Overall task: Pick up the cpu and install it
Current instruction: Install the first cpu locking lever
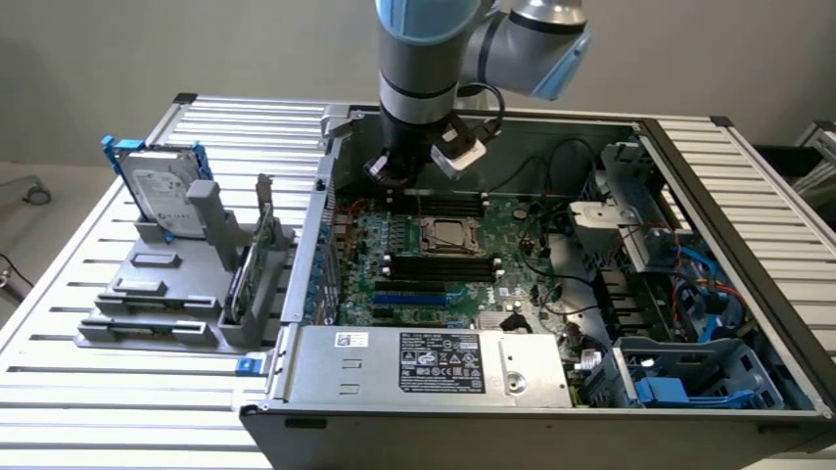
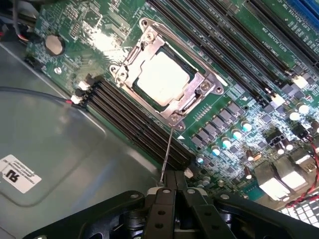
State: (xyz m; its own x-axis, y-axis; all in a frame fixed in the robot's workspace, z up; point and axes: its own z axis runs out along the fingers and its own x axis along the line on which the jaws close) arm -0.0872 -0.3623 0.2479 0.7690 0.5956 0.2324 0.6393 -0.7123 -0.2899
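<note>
My jaws are pinched shut (I make out nothing held) over the edge of the board [image 2: 75, 25]; the cpu [image 2: 162, 79] lies flat in its socket [image 2: 202, 85] mid-board, across the memory slots [image 2: 134, 122] from them

The grey and blue robot arm [image 1: 425, 59] is cut off by the exterior view's top edge. The writing on the dark label [image 1: 441, 362] of the silver metal box [image 1: 352, 367] is too small to read. The edges of the silvery square cpu [image 2: 162, 79] hide under its shiny metal frame [image 2: 199, 94].
</note>
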